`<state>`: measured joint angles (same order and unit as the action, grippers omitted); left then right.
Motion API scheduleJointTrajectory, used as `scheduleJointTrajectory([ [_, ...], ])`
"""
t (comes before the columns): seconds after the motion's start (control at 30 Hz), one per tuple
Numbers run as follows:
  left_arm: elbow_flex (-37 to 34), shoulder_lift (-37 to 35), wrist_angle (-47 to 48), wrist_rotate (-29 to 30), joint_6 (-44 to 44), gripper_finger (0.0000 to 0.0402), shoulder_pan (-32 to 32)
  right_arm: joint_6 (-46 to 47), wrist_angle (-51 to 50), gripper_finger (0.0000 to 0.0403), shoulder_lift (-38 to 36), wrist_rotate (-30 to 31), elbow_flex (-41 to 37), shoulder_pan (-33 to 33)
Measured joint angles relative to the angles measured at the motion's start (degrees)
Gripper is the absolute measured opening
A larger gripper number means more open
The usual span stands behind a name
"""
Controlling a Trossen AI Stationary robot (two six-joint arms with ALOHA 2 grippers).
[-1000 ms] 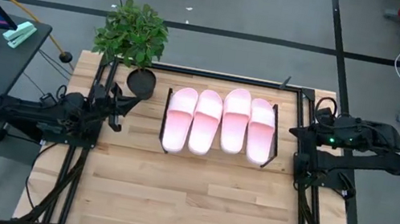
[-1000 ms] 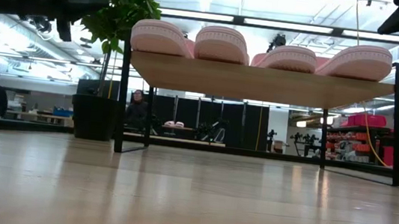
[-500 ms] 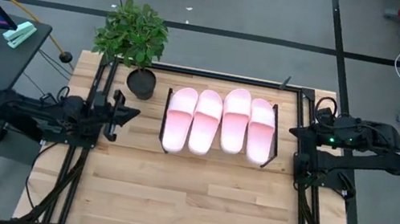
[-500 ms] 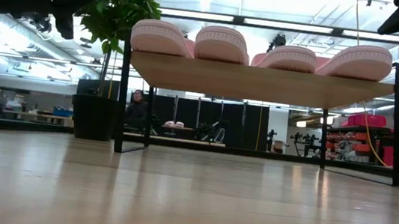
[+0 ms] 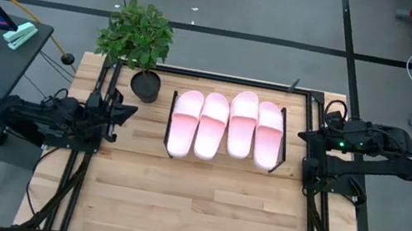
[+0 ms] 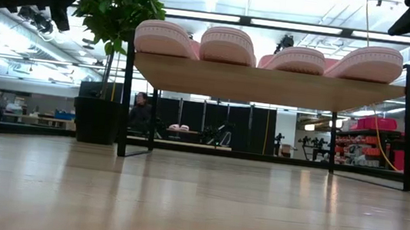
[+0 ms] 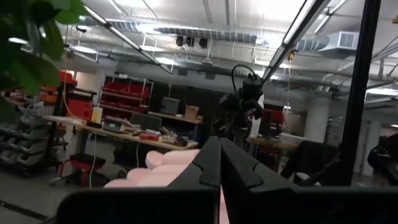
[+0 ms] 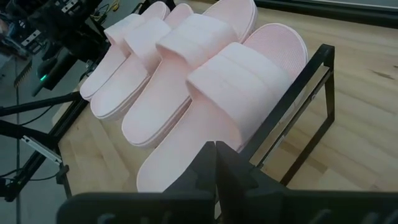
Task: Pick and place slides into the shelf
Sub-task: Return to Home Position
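Since all four pink slides (image 5: 227, 126) are lying side by side on the shelf (image 5: 169, 130), upper centre of the frame, placing is looking finished; left hand (image 5: 126, 110) and right hand (image 5: 302, 135) are hanging pinched closed, empty, flanking it.

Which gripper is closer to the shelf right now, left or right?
Right. The right gripper sits just off the right end of the shelf, jaws shut. The left gripper, also shut, is off the left end across a wider gap, beside the plant pot.
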<state>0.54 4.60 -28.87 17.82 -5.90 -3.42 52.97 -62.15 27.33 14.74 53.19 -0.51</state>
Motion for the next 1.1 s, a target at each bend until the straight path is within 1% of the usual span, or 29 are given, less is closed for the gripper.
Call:
scheduleJointTrajectory([
  [0.2, 0.0, -4.3, 8.7, 0.0, -1.3, 0.0003, 0.0, -0.1, 0.0, 0.0007, 0.0, 0.0, 0.0, 0.0],
  [0.4, 0.0, -4.4, 20.7, -0.1, -5.7, 0.0009, 0.0, -0.5, 0.0, 0.0007, 0.0, 0.0, 0.0, 0.0],
  [0.47, 0.0, -4.3, 20.4, -1.5, -6.2, 0.0005, 0.1, -0.2, 0.0, 0.0007, 0.0, 0.0, 0.0, 0.0],
  [0.53, 0.0, -4.4, 19.7, -4.3, -7.0, 0.0004, 0.1, -0.2, 0.0, 0.0007, 0.0, 0.1, 0.0, 0.0],
  [0.63, 0.0, -4.4, 21.4, -9.3, -8.5, 0.0008, 0.1, -0.2, 0.0, 0.0007, 0.0, 0.3, 0.0, 0.0],
  [0.77, 0.0, -4.3, 26.4, -9.8, -10.8, 0.0012, 0.1, 0.3, -1.2, 0.0007, 0.0, 0.3, 0.0, 0.0],
  [0.97, 0.0, -3.9, 26.7, -9.8, -12.2, 0.0004, 0.3, 1.0, -1.9, 0.0007, 0.0, 0.3, 0.0, 0.0],
  [1.1, 0.0, -3.8, 26.9, -9.7, -15.8, 0.0016, 0.4, 0.6, -1.7, 0.0004, -0.4, 0.0, 0.0, 0.0],
])
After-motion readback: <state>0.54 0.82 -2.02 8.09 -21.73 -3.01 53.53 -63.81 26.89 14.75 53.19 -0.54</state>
